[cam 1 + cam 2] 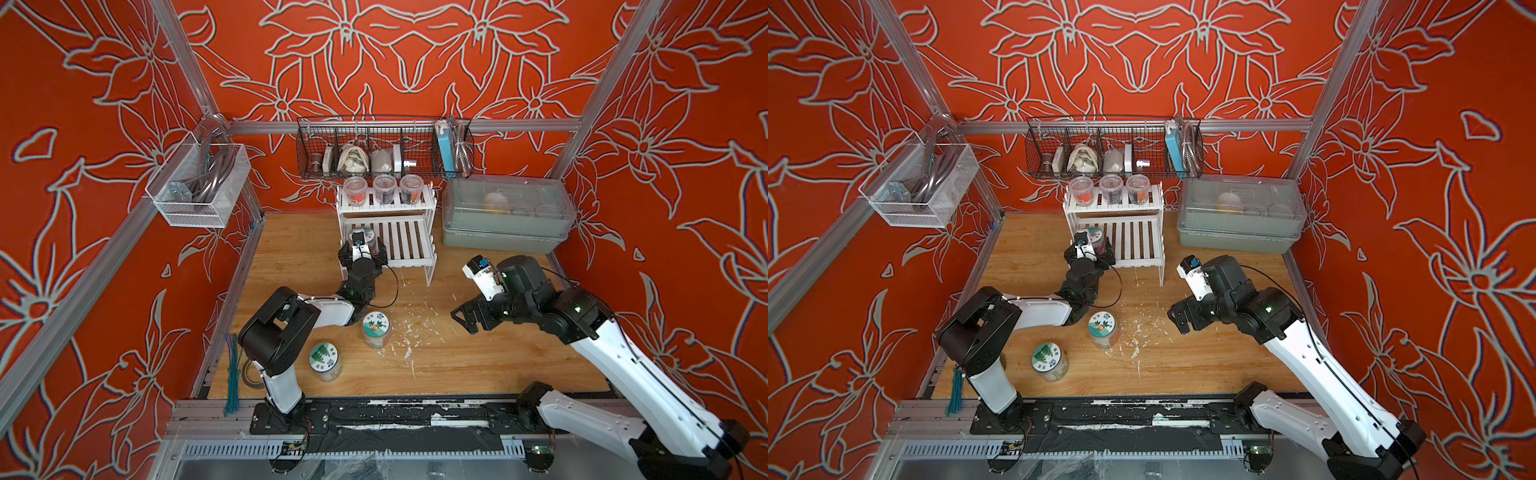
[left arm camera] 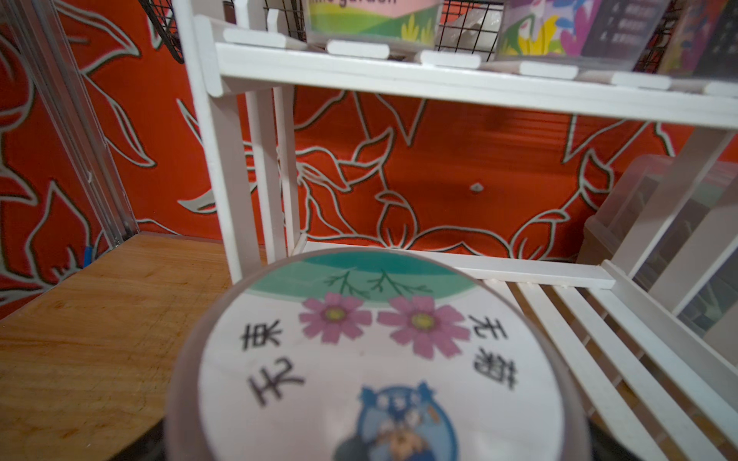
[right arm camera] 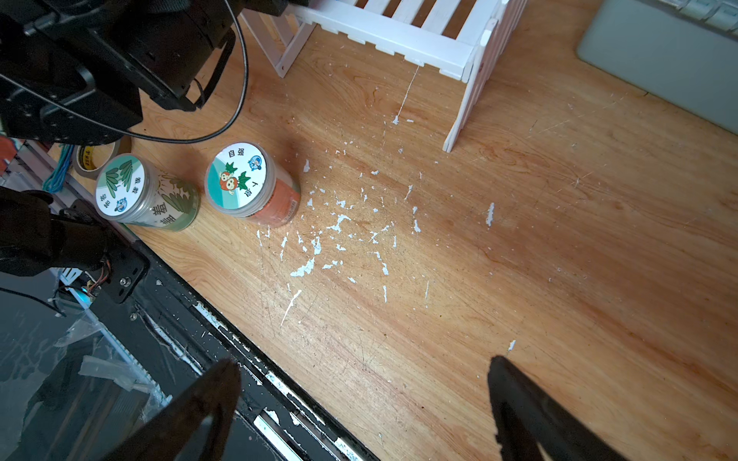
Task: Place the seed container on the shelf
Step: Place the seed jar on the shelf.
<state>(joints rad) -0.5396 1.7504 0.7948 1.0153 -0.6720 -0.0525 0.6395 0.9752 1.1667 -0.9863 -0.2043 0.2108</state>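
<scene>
Wooden tabletop (image 1: 478, 365), red floral walls (image 1: 415, 62); seed container (image 1: 370, 237) on lower tier of shelf (image 1: 405, 241), flanked by jaws of left gripper (image 1: 361, 250), clamped or let go impossible to tell; right gripper (image 3: 361, 365) splayed wide, empty

The round plastic seed container (image 2: 379, 359) is lidded in white, printed with pink flowers and a teal band. The slatted two-tier shelf (image 1: 399, 239) is painted white; the honey-brown wooden table (image 1: 478, 353) is flecked white.

The left arm (image 1: 328, 309) and right arm (image 1: 648, 374) are showing smooth white shells between bulky black joint housings, with small green lights (image 1: 577, 308) glowing. A thin black cable (image 1: 397, 286) is looping beside the left wrist, and the right gripper (image 1: 464, 321) is showing black tapered fingers.
</scene>
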